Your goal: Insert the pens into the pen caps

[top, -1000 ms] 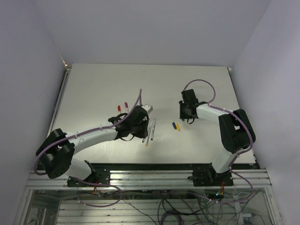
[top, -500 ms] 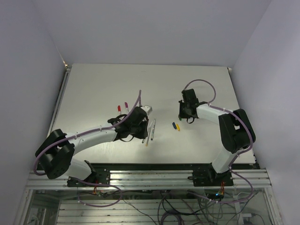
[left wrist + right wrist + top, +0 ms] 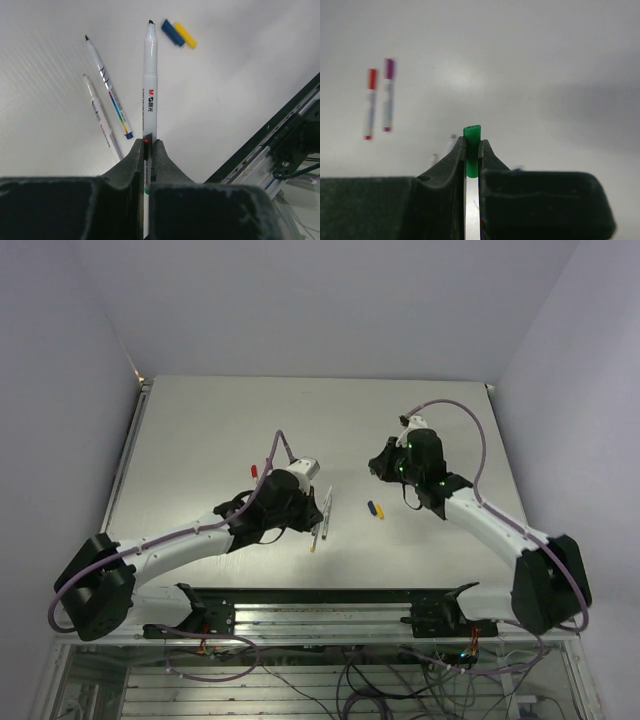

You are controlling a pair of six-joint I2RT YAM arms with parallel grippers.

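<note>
I judged it was the joining step. My left pincer (image 3: 147,145) clamped a marker pen (image 3: 150,90), centre of its wrist view, tip outward. My right pincer (image 3: 471,145) pinched the green cap (image 3: 472,132), lower centre. The next move needed the tip lined up with the cap mouth, then a gentle push.

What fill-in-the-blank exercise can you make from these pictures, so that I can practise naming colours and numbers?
The right gripper is shut on a small cap of ____ colour.
The left gripper grips one pen; beside it the left wrist view shows ____ loose pens on the table.
Beside the yellow cap lies another cap, coloured ____.
Missing words: green; two; blue.
</note>
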